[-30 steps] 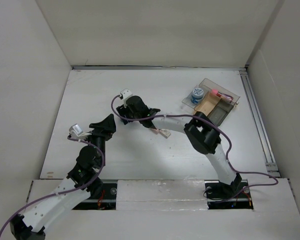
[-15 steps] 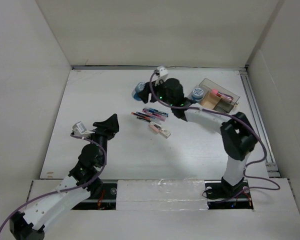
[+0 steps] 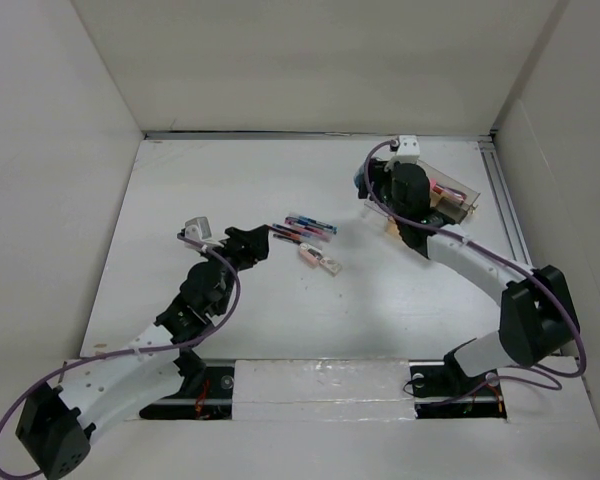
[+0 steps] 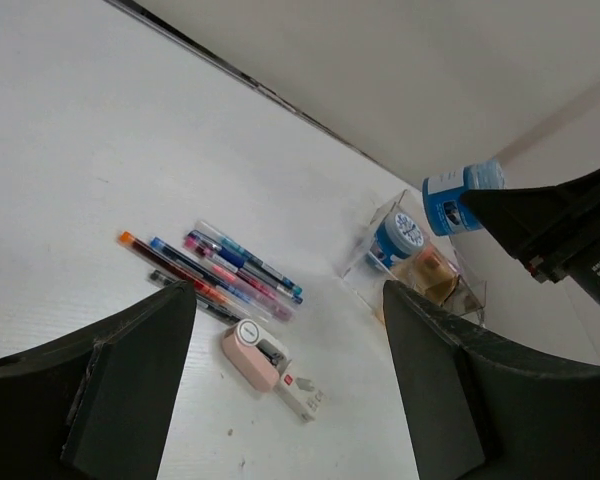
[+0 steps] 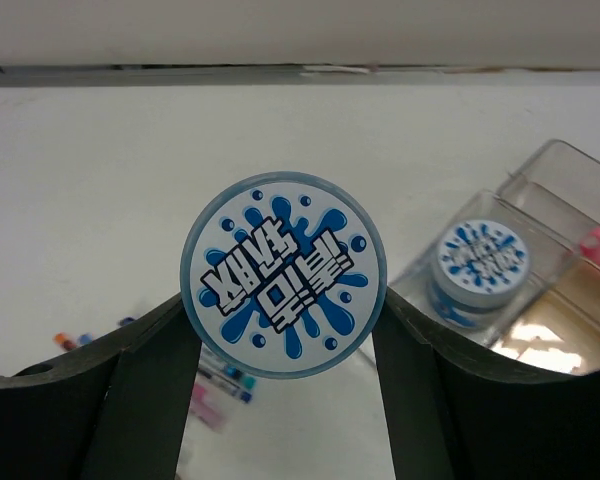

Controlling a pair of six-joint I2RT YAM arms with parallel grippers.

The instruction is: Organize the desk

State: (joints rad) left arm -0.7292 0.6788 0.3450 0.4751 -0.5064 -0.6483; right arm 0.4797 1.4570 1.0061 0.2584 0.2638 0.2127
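The white desk [image 3: 180,190] holds a bunch of coloured pens [image 3: 305,226] and a small pink-and-white device [image 3: 320,260] at its middle. My left gripper [image 3: 262,243] is open and empty just left of the pens; in the left wrist view the pens [image 4: 215,272] and the device [image 4: 265,365] lie ahead of its fingers [image 4: 130,370]. My right gripper [image 3: 365,182] is shut on a small jar with a blue splash lid [image 5: 283,272], held in the air left of the clear tray [image 3: 460,195]. A matching jar [image 5: 480,265] sits in the tray.
White upright panels stand on the left, far and right sides. A metal rail [image 3: 515,240] runs along the right edge. The tray also holds a pink item [image 3: 432,185] and a tan item [image 3: 420,207].
My right gripper has carried the jar from the desk's middle rightward to beside the tray. My left gripper has moved right, up to the pens.
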